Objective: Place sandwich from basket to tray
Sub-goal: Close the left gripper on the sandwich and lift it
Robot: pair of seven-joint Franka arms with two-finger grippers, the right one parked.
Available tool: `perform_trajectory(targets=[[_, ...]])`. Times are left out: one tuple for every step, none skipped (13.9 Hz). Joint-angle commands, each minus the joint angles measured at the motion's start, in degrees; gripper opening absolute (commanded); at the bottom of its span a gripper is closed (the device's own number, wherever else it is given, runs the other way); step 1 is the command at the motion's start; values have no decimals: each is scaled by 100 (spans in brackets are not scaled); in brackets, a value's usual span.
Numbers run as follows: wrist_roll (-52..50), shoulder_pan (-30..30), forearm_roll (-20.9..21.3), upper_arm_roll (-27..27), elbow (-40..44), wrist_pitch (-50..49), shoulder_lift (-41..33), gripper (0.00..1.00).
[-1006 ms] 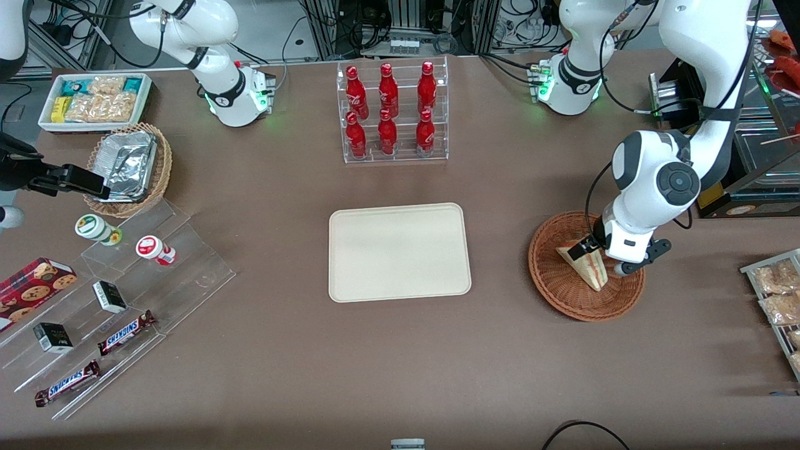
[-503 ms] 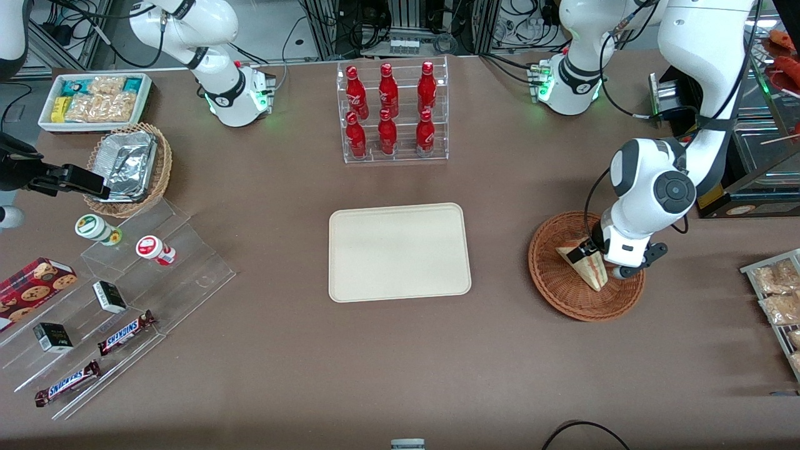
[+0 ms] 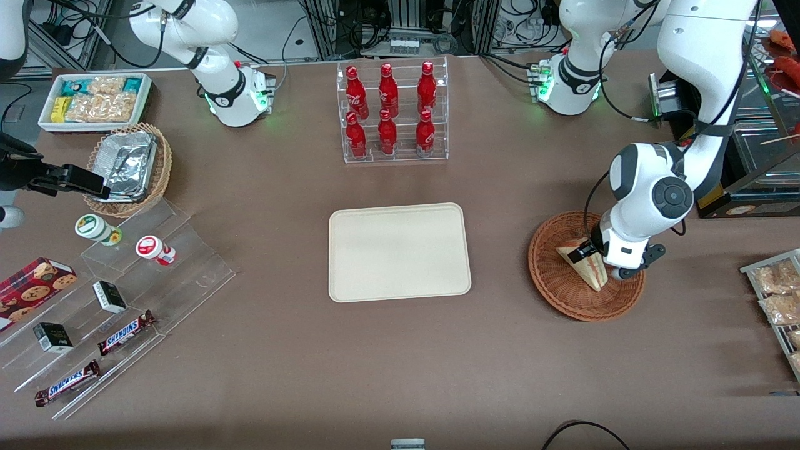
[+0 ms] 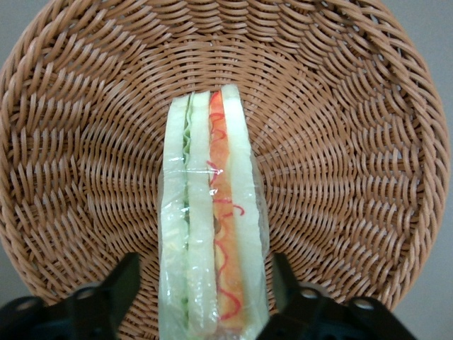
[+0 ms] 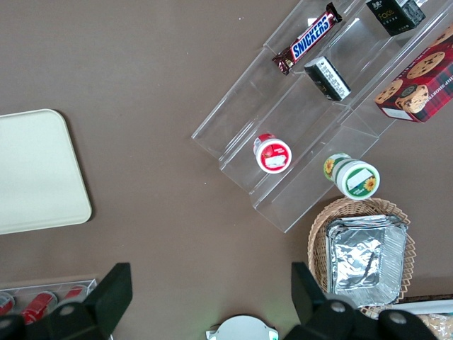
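Observation:
The sandwich (image 3: 589,270) (image 4: 212,227), a clear-wrapped wedge with red, orange and green filling along its edge, lies in the reddish-brown wicker basket (image 3: 553,294) (image 4: 354,142) toward the working arm's end of the table. My gripper (image 3: 604,262) (image 4: 207,287) hangs low over the basket, open. Its dark fingers (image 4: 122,283) stand one on each side of the sandwich, with a small gap on both sides. The cream tray (image 3: 400,252) (image 5: 35,170) lies bare at the table's middle, beside the basket.
A clear rack of red bottles (image 3: 392,112) stands farther from the front camera than the tray. A wire rack of packets (image 3: 778,294) sits at the working arm's table edge. Acrylic steps with snacks (image 3: 112,294) and a foil-filled tan basket (image 3: 128,169) lie toward the parked arm's end.
The working arm has sunk slightly, bringing the gripper a little lower around the sandwich. Sandwich and basket have not moved.

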Motion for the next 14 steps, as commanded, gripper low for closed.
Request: perform_trajectory(targets=[[-179,23,77,-20,-17,90,-3,0],[-179,23,77,-20,-9,47,-29,0],[-171,23,77,-20,18,3,-64,0],[-153,23,77,-20,96,-128,-108,0],[-127,23,77,-20,280,-373,-134,0],[-109,-3,77,-29,525,-724,-126,0],[-92,-29,77,-38,815,-1084,-100,0],[-57,-38,77,-38,1053,-1392,-91,0],[5,-47,77,-55,1325,-1700,-73,0],[101,-64,86,-90,1519,-1955,-73,0],[206,-73,95,-125,1660,-2140,-64,0],[303,-64,95,-300,1749,-2229,-56,0],[400,-64,104,-441,1784,-2274,-47,0],[531,-73,104,-538,1811,-2318,-38,0]])
